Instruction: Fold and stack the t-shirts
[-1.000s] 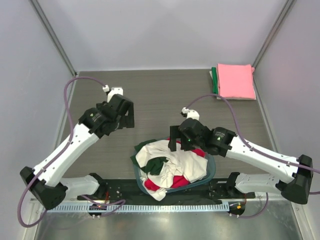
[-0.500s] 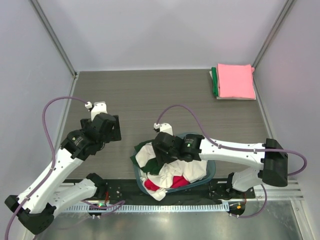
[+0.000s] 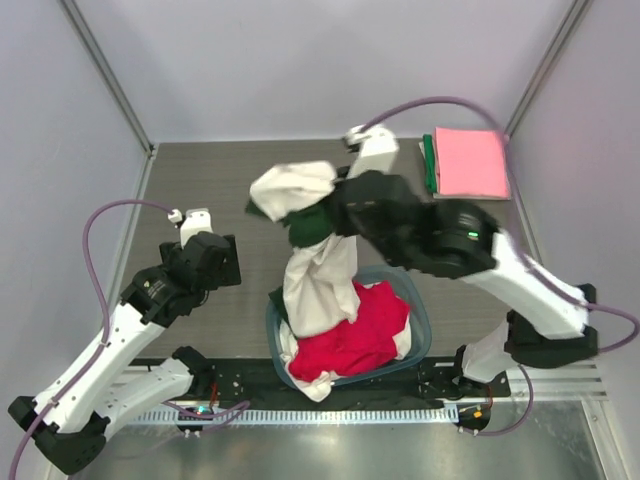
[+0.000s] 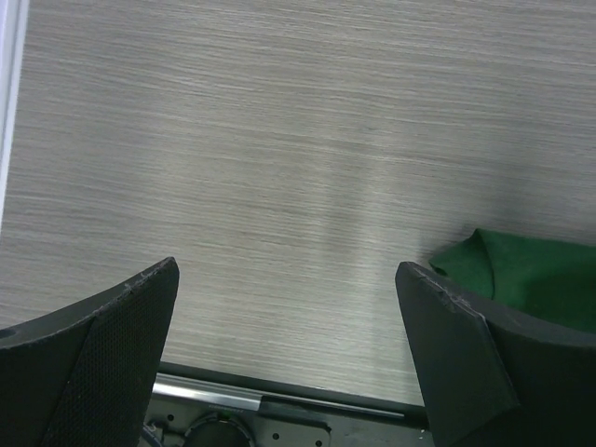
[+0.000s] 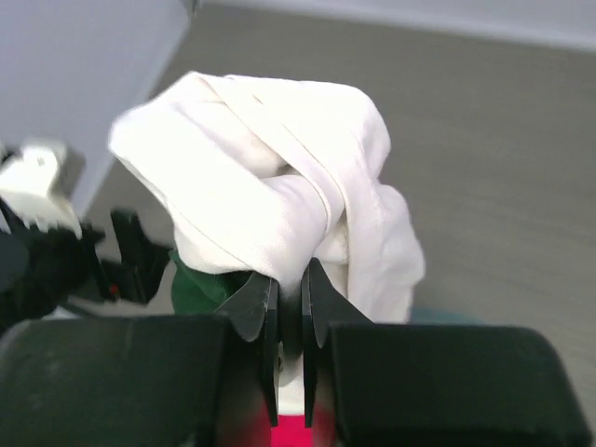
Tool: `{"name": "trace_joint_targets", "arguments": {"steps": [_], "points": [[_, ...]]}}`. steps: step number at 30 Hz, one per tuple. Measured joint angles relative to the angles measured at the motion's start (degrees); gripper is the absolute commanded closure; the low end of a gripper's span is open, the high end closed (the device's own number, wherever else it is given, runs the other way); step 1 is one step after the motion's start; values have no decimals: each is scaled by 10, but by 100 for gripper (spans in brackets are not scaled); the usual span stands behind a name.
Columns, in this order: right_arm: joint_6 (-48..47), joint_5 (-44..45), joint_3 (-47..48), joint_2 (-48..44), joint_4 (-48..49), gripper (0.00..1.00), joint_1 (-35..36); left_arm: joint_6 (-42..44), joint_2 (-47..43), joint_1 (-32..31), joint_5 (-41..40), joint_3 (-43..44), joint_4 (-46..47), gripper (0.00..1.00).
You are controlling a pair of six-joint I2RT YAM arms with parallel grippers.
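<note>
The job looks partly done: a pink t-shirt (image 3: 472, 162) lies folded on a green t-shirt (image 3: 429, 165) at the table's (image 3: 250, 170) far right corner; a red t-shirt (image 3: 355, 335) sits loose in the teal basket (image 3: 421, 322). The right gripper (image 5: 291, 296) is pinched tight on the bunched cream t-shirt (image 3: 318, 275) with dark green sleeves, held high, its tail trailing into the basket; the left gripper (image 4: 287, 279) hangs spread wide over bare tabletop, holding nothing; this shirt is not yet spread, folded or stacked.
</note>
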Motion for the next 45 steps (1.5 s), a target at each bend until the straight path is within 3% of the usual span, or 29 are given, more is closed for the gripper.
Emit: {"name": "trace_joint_targets", "arguments": {"steps": [3, 11, 17, 22, 28, 36, 37, 38, 39, 45], "points": [[-45, 79, 2, -84, 20, 99, 0, 3, 0, 0, 14, -3, 9, 2], [-108, 252, -113, -318, 68, 99, -1, 27, 47, 0, 136, -11, 79, 8], [-82, 342, -120, -305, -26, 99, -1, 47, 188, -3, 215, 20, 135, 11], [-43, 365, -158, -270, -99, 95, -1, 57, 273, -26, 252, 46, 166, 13], [9, 337, -256, -262, -133, 96, -8, 67, 337, -43, 304, 61, 195, 19], [26, 198, -397, -253, -98, 99, -32, 81, 370, -97, 352, 61, 203, 26], [26, 183, -407, -249, -89, 99, -39, 82, 371, -104, 352, 61, 204, 30], [26, 163, -421, -246, -76, 99, -50, 84, 374, -111, 349, 61, 206, 46], [24, 146, -431, -244, -66, 99, -59, 85, 378, -115, 344, 61, 209, 53], [11, 76, -462, -250, -16, 99, -118, 87, 436, -116, 313, 72, 203, 71]]}}
